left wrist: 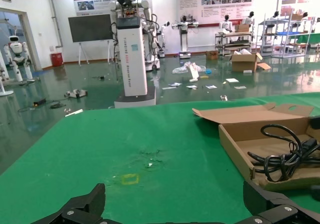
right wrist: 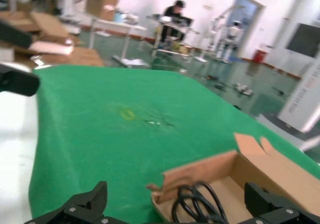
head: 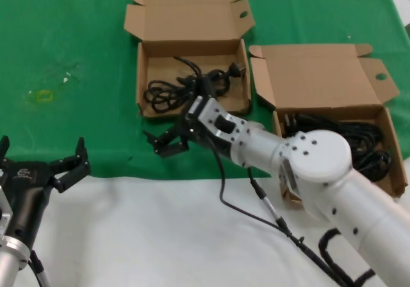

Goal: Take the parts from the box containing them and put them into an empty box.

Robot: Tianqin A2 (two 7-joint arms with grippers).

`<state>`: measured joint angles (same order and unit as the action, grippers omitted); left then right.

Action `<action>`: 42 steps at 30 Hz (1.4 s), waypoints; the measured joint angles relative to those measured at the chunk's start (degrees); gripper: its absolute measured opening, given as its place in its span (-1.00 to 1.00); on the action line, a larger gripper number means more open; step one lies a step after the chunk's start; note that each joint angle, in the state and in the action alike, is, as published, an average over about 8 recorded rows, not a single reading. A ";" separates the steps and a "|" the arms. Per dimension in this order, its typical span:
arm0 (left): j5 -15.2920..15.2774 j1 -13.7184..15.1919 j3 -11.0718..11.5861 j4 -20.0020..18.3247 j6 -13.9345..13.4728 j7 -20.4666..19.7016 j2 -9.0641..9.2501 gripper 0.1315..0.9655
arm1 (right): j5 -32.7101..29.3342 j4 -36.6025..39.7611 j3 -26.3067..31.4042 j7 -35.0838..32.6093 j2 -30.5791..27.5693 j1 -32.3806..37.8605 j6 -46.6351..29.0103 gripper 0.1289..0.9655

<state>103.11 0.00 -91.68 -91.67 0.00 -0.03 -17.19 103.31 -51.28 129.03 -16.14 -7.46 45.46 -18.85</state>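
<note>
Currently our right tool [head: 168, 141] hangs spread and empty just in front of the left box [head: 192, 75], where one looped cord [head: 186, 85] already lies. More cords [head: 359, 143] sit in the right box [head: 333, 117], largely hidden by our arm. We judge ourselves between transfers: next we swing right and reach for another cord. Our left tool [head: 64, 168] waits spread over the white bench [head: 160, 236] edge.

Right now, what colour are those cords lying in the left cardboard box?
Black. The cords in the left cardboard box show best in the head view.
</note>
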 joint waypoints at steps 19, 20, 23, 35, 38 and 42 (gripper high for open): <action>0.01 0.00 0.00 0.00 0.00 0.02 0.00 1.00 | -0.08 -18.07 -16.72 7.22 -4.36 -20.38 8.44 1.00; 0.01 0.00 0.00 0.00 0.00 0.02 0.00 1.00 | -0.08 -19.03 -17.61 7.61 -4.58 -21.43 8.89 1.00; 0.01 0.00 0.00 0.00 0.00 0.02 0.00 1.00 | -0.10 -21.90 -20.26 8.75 -5.27 -24.66 10.23 1.00; 0.02 0.00 0.00 0.00 0.00 0.02 0.00 1.00 | -0.15 -33.34 -30.85 13.32 -8.03 -37.55 15.57 1.00; 0.02 0.00 0.00 0.00 0.00 0.02 0.00 1.00 | -0.16 -35.82 -33.14 14.31 -8.62 -40.33 16.72 1.00; 0.02 0.00 0.01 0.00 0.00 0.02 0.00 1.00 | -0.17 -37.66 -34.83 15.04 -9.07 -42.39 17.57 1.00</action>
<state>103.13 0.00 -91.67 -91.67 0.00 -0.01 -17.19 103.14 -88.94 94.20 -1.09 -16.53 3.08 -1.28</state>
